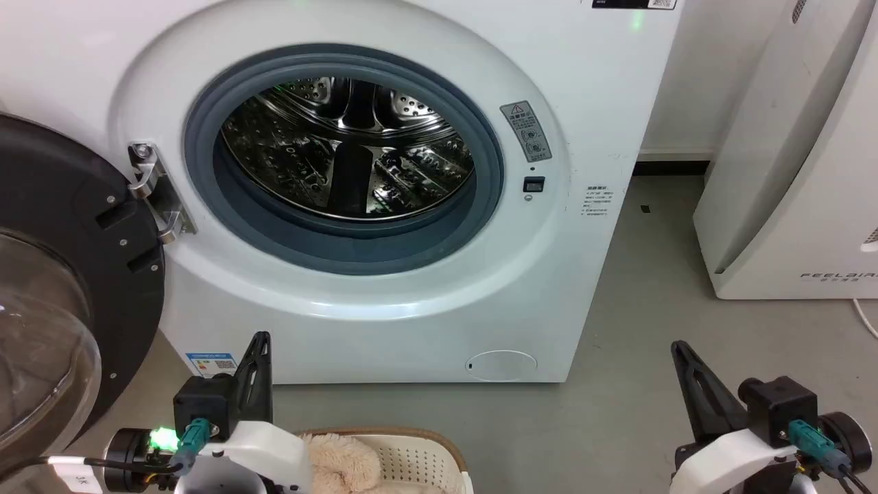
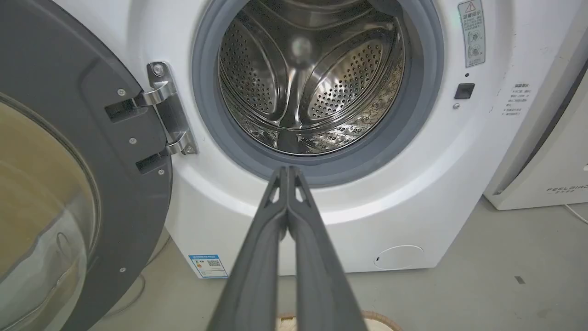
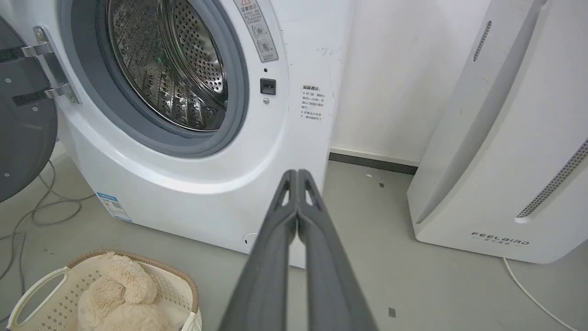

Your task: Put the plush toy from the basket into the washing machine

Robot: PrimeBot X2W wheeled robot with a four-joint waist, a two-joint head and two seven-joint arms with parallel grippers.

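Since the plush toy (image 3: 121,294) is looking soft and light, we are favouring a deep body pinch. Our left gripper (image 2: 288,171) and right gripper (image 3: 297,174) are hanging closed, empty.

The washing machine (image 1: 384,329) has a smooth, glossy white shell and a shiny perforated steel drum (image 1: 295,158) ringed by a matt grey rubbery gasket (image 1: 488,192), while in front of it the shaggy cream-furred plush toy (image 3: 121,287) lies in the perforated plastic basket (image 3: 172,287) on the matt grey floor (image 3: 413,285).
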